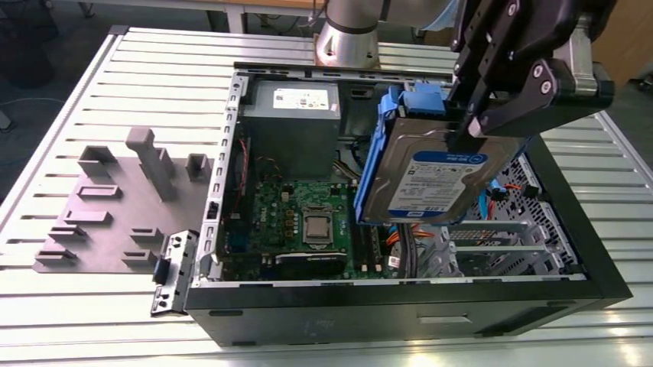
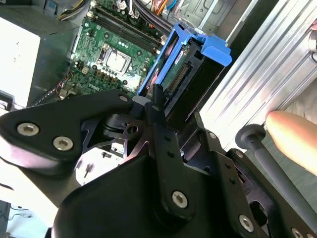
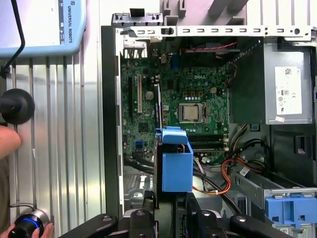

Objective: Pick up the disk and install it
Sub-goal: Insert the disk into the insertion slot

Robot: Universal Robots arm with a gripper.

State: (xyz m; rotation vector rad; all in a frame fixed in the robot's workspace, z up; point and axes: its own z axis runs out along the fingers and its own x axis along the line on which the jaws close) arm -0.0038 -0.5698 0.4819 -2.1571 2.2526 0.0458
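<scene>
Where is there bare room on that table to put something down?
Bare table runs along the case's near side and around the grey fixture plate. Inside the case is crowded: the gripper holds the disk over the motherboard.

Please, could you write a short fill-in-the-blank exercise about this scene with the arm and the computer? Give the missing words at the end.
1. The gripper holds the disk above the open computer ____.
2. The plastic carrier frame of the disk is ____ in colour.
3. Under the disk lies a ____ motherboard.
Missing words: case; blue; green.
</scene>
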